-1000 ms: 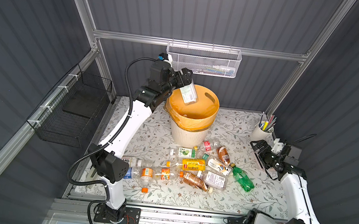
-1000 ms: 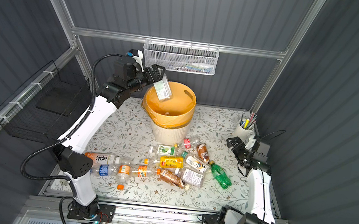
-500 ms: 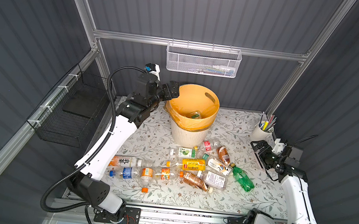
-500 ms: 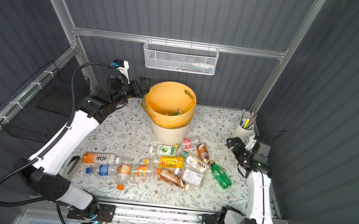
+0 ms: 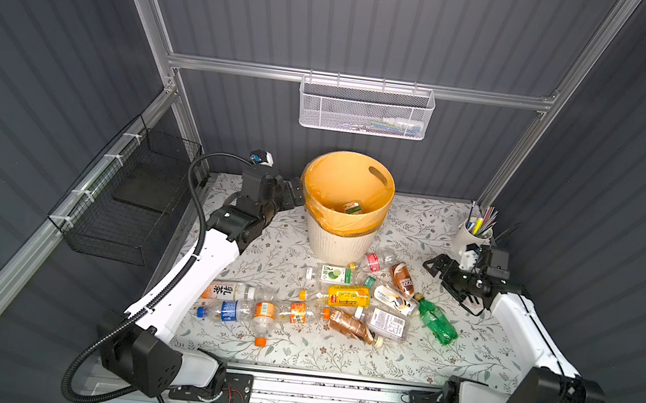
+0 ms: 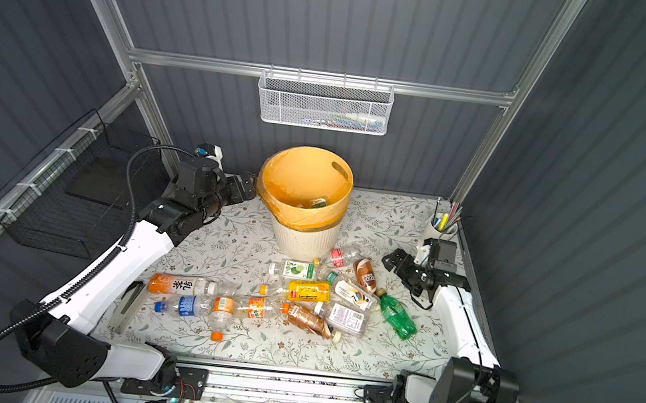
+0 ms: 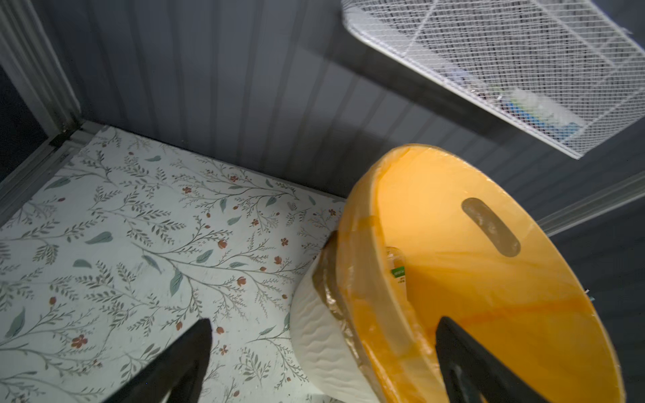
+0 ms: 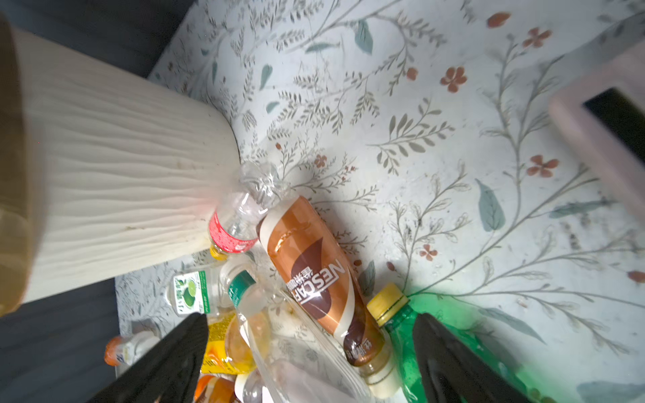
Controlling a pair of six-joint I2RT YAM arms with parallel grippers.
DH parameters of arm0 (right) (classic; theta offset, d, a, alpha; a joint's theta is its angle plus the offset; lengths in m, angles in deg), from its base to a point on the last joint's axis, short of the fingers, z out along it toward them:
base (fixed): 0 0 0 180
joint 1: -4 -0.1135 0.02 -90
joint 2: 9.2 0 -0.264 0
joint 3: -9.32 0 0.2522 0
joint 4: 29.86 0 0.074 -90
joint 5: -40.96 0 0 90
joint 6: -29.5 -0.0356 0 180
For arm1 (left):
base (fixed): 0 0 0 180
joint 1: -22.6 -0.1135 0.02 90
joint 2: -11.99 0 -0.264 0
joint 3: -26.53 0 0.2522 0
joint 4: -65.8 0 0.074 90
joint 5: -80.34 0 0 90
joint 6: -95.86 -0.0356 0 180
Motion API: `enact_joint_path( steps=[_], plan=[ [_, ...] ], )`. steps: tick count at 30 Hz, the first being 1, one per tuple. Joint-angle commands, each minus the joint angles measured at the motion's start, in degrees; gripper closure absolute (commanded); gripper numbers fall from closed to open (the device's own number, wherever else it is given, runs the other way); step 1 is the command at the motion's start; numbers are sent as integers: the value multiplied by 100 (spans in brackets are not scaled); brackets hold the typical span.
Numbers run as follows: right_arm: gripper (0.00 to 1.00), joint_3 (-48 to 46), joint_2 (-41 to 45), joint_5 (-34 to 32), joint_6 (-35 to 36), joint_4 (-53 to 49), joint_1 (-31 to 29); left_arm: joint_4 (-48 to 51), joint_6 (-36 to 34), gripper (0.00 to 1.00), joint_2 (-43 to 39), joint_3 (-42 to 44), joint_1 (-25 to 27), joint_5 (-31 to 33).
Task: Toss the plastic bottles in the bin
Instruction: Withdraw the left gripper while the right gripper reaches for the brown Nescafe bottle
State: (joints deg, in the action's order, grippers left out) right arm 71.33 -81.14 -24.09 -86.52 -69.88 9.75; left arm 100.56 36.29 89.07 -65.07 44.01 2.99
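- left hand [image 5: 293, 197]: fingers wide apart, nothing between them; just beside the rim of the bin [image 5: 339, 240], on its left; in the wrist view one finger overlaps the orange liner [image 7: 488, 296], contact cannot be told
- right hand [image 5: 436, 266]: fingers apart, empty; hovers at the right edge of the bottle pile, pointing toward the bin
- bin: upright at the back middle of the table [image 5: 462, 353]; one bottle with a green label [image 5: 353, 207] lies inside, at the bottom
- remaining plastic bottles [image 5: 347, 296]: on their sides on the table in front of the bin, spread in a loose row to the left
- right wrist view: brown coffee bottle [image 8: 314, 275] and green bottle [image 8: 412, 335] lie below the open fingers; red-label bottle [image 8: 234, 223] just beside the bin wall
- cup of pens [image 5: 472, 237]: back right corner, behind the right hand
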Motion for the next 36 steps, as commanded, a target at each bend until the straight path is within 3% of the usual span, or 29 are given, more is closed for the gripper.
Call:
enact_joint_path(
  steps=[1, 7, 11, 15, 23, 36],
  plan=[
    [10, 301, -180, -306, 396, -430, -331, 42, 607, 0, -205, 494, -540, -431],
    [14, 538, -334, -377, 743, -906, -812, 188, 891, 0, -196, 993, -751, -540],
    [7, 566, -297, -508, 996, -1296, -1031, 247, 970, 0, -124, 1130, -831, -718],
    [7, 568, -378, -1015, 1096, -1361, -1042, 230, 1043, 0, -80, 1272, -858, -816],
    [14, 1236, -1480, -1533, 1391, -1312, -1405, 106, 1087, 0, -129, 1491, -883, -931],
    [23, 1845, -2840, -1844, 1595, -1366, -1666, 206, 998, 0, -255, 1597, -968, -850]
  ],
)
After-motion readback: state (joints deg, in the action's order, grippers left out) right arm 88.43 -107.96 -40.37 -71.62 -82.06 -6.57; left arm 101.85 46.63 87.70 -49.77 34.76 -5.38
